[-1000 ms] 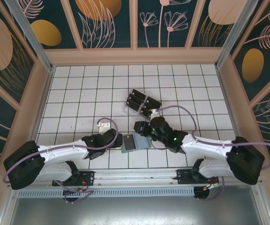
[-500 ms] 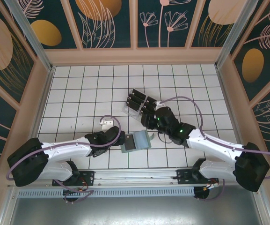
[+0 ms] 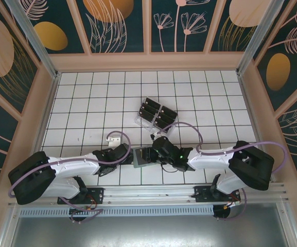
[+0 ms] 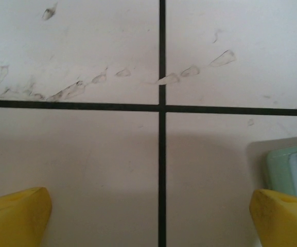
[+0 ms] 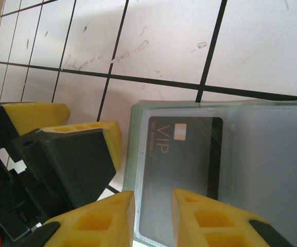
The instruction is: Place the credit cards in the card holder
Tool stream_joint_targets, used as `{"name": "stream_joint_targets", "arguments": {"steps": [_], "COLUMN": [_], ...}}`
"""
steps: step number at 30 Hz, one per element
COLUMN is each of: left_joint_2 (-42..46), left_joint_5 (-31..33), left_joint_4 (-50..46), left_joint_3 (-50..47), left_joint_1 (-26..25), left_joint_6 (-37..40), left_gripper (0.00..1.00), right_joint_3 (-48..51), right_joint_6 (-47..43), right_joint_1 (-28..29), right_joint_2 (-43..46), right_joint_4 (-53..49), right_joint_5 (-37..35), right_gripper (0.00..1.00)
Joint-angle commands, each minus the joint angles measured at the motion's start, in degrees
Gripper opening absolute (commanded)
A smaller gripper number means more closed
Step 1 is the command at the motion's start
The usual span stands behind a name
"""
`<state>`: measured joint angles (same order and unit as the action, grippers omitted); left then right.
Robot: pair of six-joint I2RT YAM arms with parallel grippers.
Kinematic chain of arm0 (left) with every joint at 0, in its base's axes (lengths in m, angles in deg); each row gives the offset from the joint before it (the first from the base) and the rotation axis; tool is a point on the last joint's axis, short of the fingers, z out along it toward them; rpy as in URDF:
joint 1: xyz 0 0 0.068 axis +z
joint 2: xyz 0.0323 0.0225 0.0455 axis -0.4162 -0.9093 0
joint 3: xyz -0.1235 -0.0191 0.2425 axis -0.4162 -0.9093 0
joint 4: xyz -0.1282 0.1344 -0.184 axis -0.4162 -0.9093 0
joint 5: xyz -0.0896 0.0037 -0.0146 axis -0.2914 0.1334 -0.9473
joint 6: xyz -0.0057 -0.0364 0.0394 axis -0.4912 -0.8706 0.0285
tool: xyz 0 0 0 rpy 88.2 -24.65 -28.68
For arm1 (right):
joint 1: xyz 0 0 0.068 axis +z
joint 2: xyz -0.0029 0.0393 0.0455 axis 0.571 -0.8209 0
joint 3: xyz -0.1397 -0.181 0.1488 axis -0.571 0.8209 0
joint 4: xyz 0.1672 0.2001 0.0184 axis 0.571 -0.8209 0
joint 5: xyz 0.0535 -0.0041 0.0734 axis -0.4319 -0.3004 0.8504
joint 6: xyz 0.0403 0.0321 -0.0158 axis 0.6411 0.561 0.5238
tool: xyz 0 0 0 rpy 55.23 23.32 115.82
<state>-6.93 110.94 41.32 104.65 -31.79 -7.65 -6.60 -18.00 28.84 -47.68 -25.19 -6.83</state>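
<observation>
While my R gripper (image 5: 153,208) sits with fingers nearly together astride the card holder's (image 5: 261,149) edge (clamped or not, I cannot tell), a black VIP card (image 5: 184,154) lies inside under the translucent flap. L gripper (image 4: 151,208), spread wide and empty, sits just beside the holder. Step: seating the card. Next, I judge: withdraw w/o dragging it out, then fetch another from the clear rack (image 3: 139,120).

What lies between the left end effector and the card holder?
A narrow strip of bare tile parts the left end effector from the holder; right wrist view.
</observation>
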Motion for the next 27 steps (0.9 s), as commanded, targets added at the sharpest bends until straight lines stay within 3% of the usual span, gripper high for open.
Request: {"name": "stream_joint_targets", "arguments": {"steps": [1, 27], "left_joint_2": [0.37, -2.99], "left_joint_5": [0.11, -0.99], "left_joint_4": [0.00, 3.12], "left_joint_3": [-0.89, -0.72], "left_joint_1": [0.12, 0.05], "left_joint_6": [-1.63, -1.32], "left_gripper": [0.99, 0.99], "right_joint_3": [1.04, 1.16], "right_joint_6": [2.07, 4.63], "right_joint_1": [0.50, 1.39], "right_joint_2": [-0.96, -7.16], "right_joint_4": [4.16, 5.30], "right_joint_5": [-0.49, -1.25], "right_gripper": [0.25, 0.25]}}
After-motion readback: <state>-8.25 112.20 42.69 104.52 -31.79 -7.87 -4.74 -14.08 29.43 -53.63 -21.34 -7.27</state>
